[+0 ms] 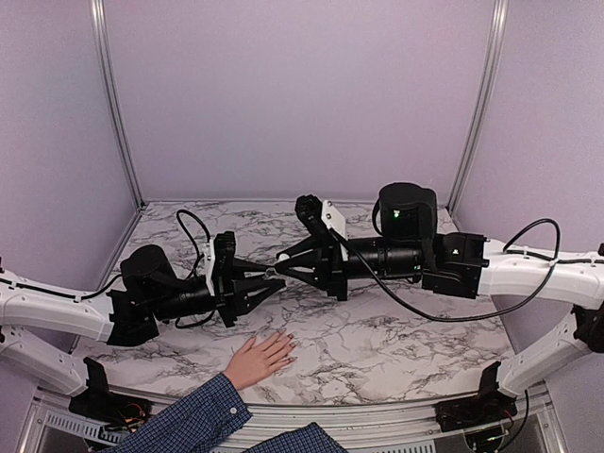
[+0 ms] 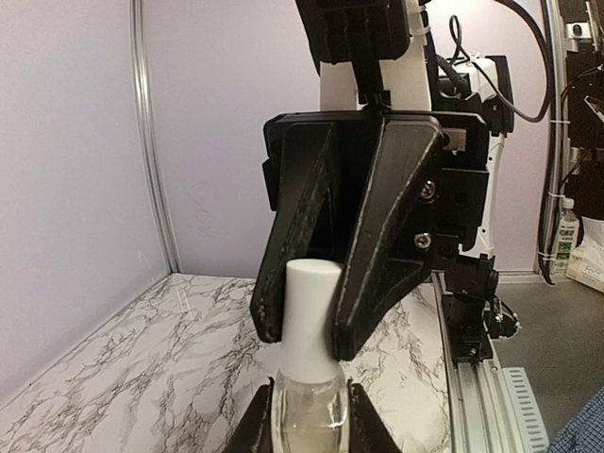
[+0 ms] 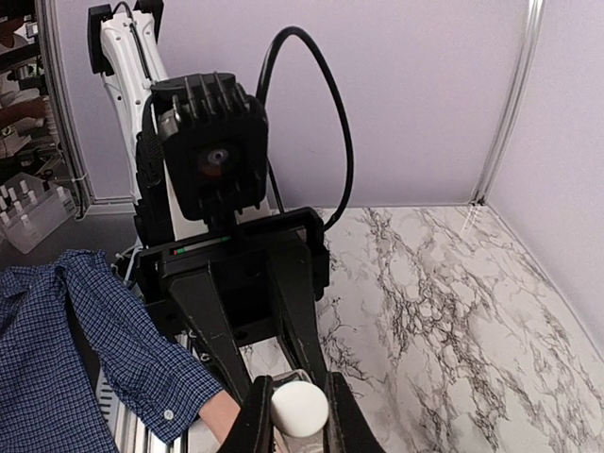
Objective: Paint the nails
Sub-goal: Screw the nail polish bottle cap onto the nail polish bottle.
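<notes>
A clear glass nail polish bottle (image 2: 307, 415) with a white cap (image 2: 310, 316) hangs above the marble table (image 1: 377, 349), between both grippers. My left gripper (image 2: 307, 427) is shut on the glass body. My right gripper (image 3: 300, 417) is shut on the white cap (image 3: 300, 408). In the top view the two grippers meet tip to tip, left (image 1: 271, 277) and right (image 1: 282, 268). A light-skinned hand (image 1: 260, 357) with a blue plaid sleeve (image 1: 184, 425) lies flat near the front edge, below the grippers. Its nails can be made out.
Purple walls and metal corner posts (image 1: 111, 104) enclose the table. A black cable (image 1: 444, 316) loops from the right arm over the marble. The metal front rail (image 1: 377, 436) runs along the near edge. The sleeve (image 3: 85, 359) shows left in the right wrist view.
</notes>
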Motion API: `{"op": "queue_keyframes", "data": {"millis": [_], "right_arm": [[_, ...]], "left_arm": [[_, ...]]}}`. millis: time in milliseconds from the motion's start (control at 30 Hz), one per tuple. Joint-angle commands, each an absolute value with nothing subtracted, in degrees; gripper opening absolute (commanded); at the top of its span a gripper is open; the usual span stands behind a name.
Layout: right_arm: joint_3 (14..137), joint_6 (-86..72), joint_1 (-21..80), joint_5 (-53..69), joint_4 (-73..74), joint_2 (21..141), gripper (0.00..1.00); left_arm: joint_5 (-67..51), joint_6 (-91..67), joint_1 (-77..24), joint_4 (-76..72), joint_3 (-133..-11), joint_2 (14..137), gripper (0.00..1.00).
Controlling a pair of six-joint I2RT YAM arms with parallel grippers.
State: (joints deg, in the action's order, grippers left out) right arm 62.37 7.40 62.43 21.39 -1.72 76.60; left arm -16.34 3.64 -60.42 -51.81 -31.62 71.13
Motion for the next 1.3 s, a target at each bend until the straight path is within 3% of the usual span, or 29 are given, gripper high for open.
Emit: {"op": "queue_keyframes", "data": {"millis": [0, 167, 367, 833, 1267], "right_arm": [[64.2, 3.9, 63.5, 18.6, 2.4, 79.4, 0.02], [65.8, 2.3, 63.4, 14.1, 3.6, 79.8, 0.07], [66.1, 2.5, 63.5, 14.6, 3.4, 79.5, 0.28], [62.0, 6.5, 63.4, 21.8, -2.3, 72.2, 0.58], [63.8, 15.6, 63.8, 39.5, -0.2, 68.9, 0.56]], "left_arm": [[-10.8, 2.4, -60.7, -62.8, -33.6, 71.7, 0.00], [-8.0, 1.0, -60.7, -64.0, -33.7, 72.6, 0.00], [-8.0, 1.0, -60.7, -64.1, -33.7, 73.2, 0.00], [-21.4, 3.1, -60.6, -59.3, -32.0, 69.7, 0.00], [-39.5, 0.4, -60.6, -52.9, -36.3, 71.8, 0.00]]}}
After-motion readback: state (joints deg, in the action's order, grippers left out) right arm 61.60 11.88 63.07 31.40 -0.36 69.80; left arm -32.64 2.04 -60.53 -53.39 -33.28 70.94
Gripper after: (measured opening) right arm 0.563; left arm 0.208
